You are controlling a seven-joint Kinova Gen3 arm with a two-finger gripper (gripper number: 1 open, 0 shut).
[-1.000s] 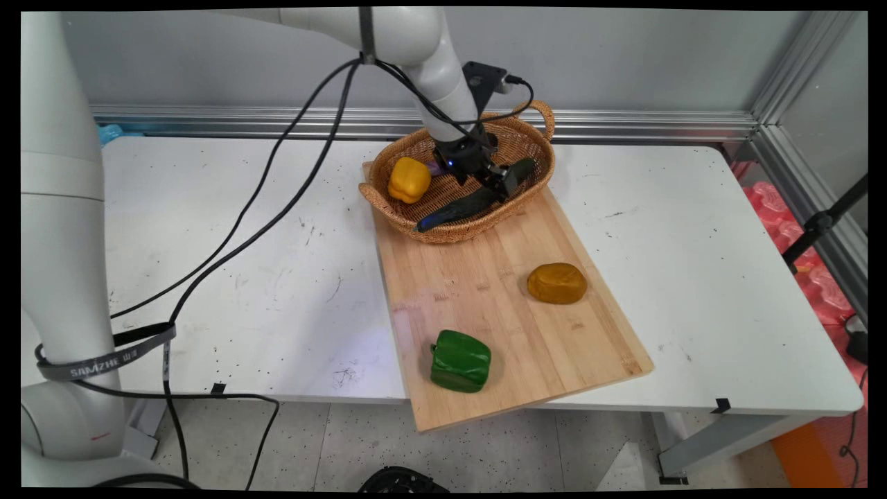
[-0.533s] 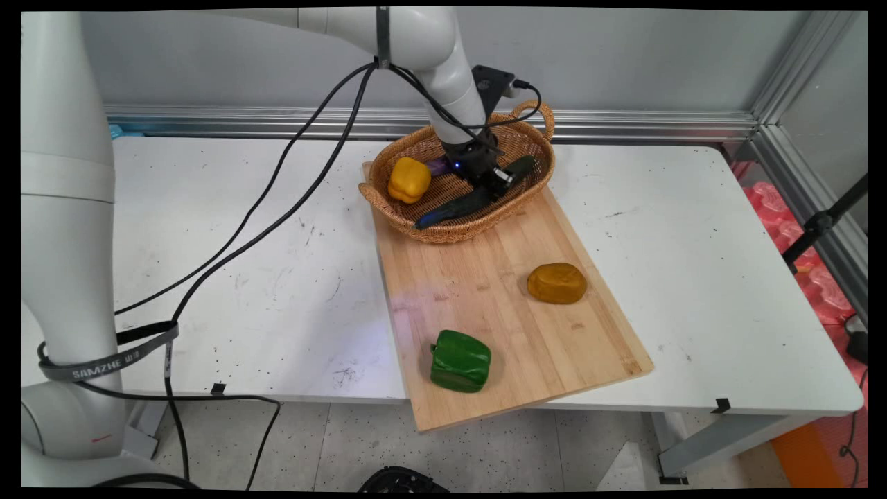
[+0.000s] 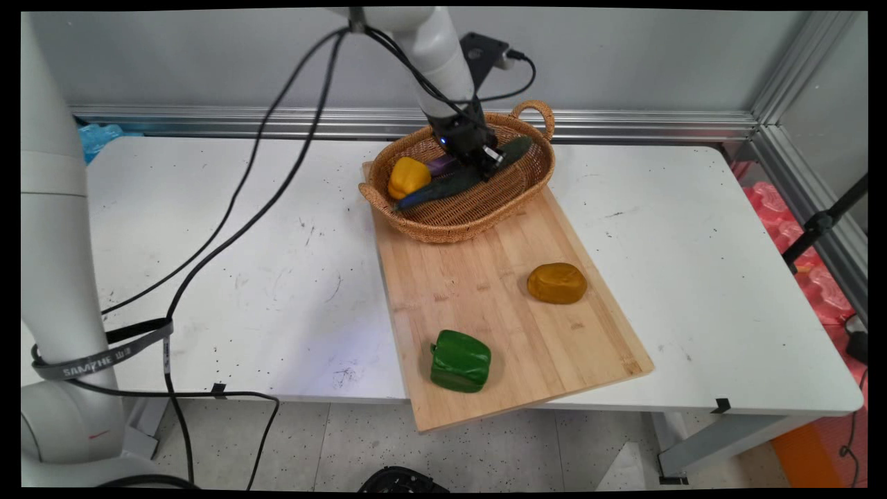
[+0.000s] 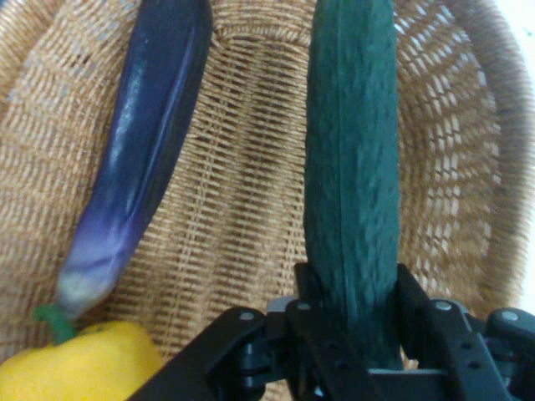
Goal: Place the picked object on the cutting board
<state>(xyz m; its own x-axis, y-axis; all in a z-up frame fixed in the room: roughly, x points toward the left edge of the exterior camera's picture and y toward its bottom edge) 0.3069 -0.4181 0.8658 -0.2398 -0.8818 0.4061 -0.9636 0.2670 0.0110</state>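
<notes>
Now clamped in the gripper (image 4: 351,322): the cucumber (image 4: 351,175), tilted and raised inside the wicker basket (image 3: 509,190), beside eggplant (image 4: 138,159) and yellow pepper (image 3: 407,176). Not yet clear of the rim.

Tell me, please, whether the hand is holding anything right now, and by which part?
Yes. The hand is shut on the cucumber, gripping it across its width near its middle, above the basket.
</notes>
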